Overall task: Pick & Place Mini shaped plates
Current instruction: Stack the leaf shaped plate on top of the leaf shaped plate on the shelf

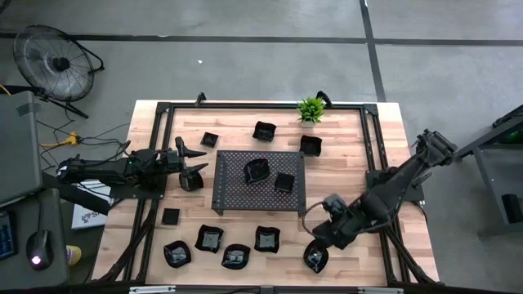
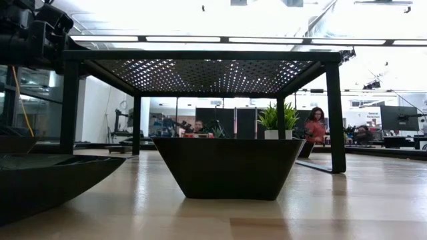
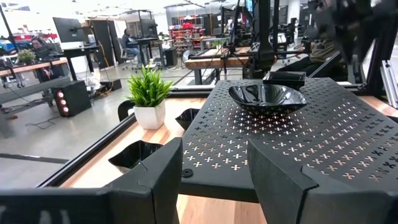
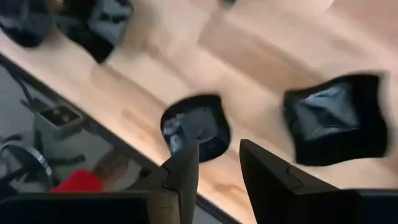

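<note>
Your right gripper [image 1: 317, 249] hangs over the near right edge of the table [image 1: 384, 155], fingers apart and empty, just above a small black plate [image 4: 196, 127] close to that edge. Come down off-centre and 1 finger tip can skid on the glossy rim and push the dish off the table. 4 more plates [image 1: 209, 238] sit in the near row to its left. Further back, 2 plates [image 1: 257, 170] already rest on the perforated tray [image 1: 233, 196]. Your left gripper [image 1: 193, 163] waits left of the tray, fingers apart, holding nothing.
</note>
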You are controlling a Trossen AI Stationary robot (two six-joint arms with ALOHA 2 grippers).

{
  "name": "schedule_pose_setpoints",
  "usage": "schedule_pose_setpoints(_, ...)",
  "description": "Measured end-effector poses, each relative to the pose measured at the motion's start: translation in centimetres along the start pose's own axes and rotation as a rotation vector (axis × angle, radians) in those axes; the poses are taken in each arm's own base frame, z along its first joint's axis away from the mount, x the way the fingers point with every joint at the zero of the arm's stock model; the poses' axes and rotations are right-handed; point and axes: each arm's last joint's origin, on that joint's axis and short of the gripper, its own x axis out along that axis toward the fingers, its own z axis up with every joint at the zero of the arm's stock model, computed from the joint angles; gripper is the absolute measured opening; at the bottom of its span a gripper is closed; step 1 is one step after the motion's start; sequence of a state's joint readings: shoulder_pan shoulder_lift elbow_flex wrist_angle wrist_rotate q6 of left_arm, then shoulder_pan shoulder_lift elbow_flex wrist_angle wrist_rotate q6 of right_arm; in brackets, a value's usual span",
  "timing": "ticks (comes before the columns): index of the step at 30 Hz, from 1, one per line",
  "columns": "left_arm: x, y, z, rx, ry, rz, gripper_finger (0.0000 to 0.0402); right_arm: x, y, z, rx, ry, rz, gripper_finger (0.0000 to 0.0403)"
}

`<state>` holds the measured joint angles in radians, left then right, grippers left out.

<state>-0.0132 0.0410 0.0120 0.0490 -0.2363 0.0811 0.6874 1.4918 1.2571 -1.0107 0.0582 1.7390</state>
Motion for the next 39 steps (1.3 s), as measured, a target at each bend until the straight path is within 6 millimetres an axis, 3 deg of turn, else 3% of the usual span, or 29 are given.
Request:
schedule_pose_setpoints(6, 0.0, 0.0, 0.0, 0.000, 0.000, 0.000, 0.0176, 4.6, -0.6, -0.9, -0.007, 0.071, 0.166, 0.0112)
schedule_pose_setpoints(10, 0.0, 0.0, 0.0, 0.000, 0.000, 0.000, 0.0176, 6.6, -1.8, -0.5, -0.038, 0.098, 0.176, 0.0112)
schedule_pose_setpoints(17, 0.0, 0.0, 0.0, 0.000, 0.000, 0.000, 0.0176, 7.9, -3.1, 0.2, -0.130, 0.108, 0.120, 0.0112)
schedule_pose_setpoints(23, 0.0, 0.0, 0.0, 0.000, 0.000, 0.000, 0.0176, 8.1, -2.9, 1.1, -0.255, 0.078, 0.119, 0.0112)
schedule_pose_setpoints(31, 0.0, 0.0, 0.0, 0.000, 0.000, 0.000, 0.0176, 10.9, -2.8, 0.9, -0.302, 0.142, 0.054, 0.0112)
schedule_pose_setpoints(39, 0.0, 0.0, 0.0, 0.000, 0.000, 0.000, 0.0176, 12.1, -2.3, 0.8, -0.309, 0.149, 0.076, 0.0112)
